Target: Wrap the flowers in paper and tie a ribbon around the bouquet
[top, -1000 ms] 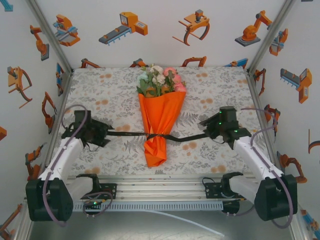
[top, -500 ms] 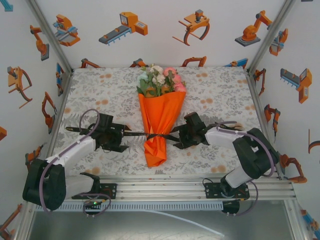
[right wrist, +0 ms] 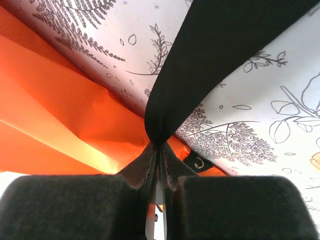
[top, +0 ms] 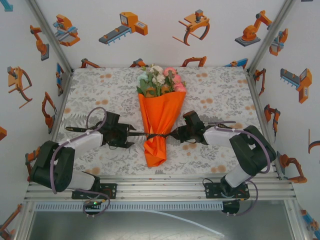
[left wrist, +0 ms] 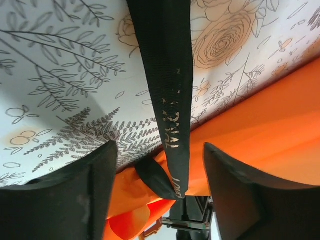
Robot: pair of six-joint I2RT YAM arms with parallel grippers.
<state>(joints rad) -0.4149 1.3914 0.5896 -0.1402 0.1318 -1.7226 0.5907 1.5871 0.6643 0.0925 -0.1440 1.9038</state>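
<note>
Left claw [top: 131,136] and right claw [top: 175,134] from above, flanking the bouquet [top: 159,117] on the surface [top: 215,90], ribbon [top: 157,135] round its waist. At left wrist: spread apart, ribbon running untouched between. At right wrist: pinched tight on ribbon, beside paper [right wrist: 50,115].

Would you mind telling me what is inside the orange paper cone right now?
Pink, white and pale-green flowers rise from the wide far end of the orange paper. Their stems are covered by it, so how far down they reach cannot be seen.
</note>
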